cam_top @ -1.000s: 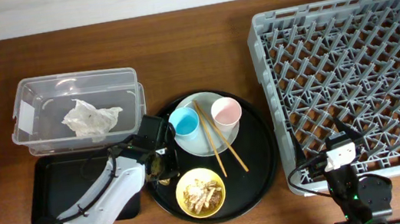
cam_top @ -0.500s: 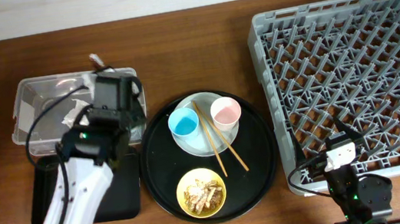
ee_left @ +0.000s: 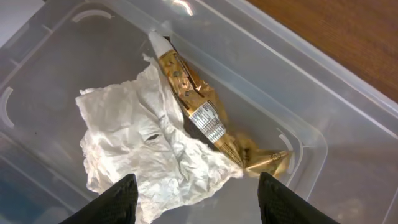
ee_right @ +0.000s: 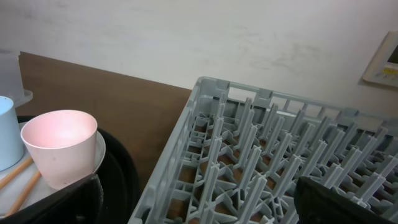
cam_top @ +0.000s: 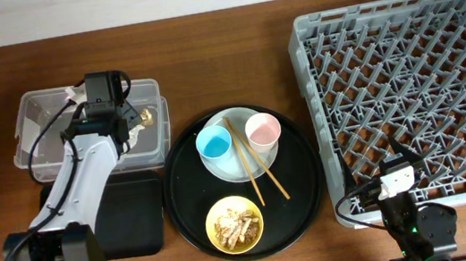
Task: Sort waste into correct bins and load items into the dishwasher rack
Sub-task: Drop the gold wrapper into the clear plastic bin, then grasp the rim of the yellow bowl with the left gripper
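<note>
My left gripper hangs open over the clear box. Below it the gold-brown wrapper lies loose, partly on the white tissue, with nothing between the fingers. From overhead the left gripper covers the middle of the box, and the wrapper shows at its right. The blue cup, pink cup and chopsticks rest on the white plate. The yellow bowl holds food scraps. My right gripper is open and empty at the grey rack's front left corner.
The plate and bowl sit on a large round black tray. A shallow black rectangular tray lies in front of the clear box, partly under my left arm. The pink cup stands well to the left of the right gripper.
My left arm swung from the round tray's left edge back over the clear box. Its jaws opened and the wrapper now lies in the box. The right arm has not moved.
</note>
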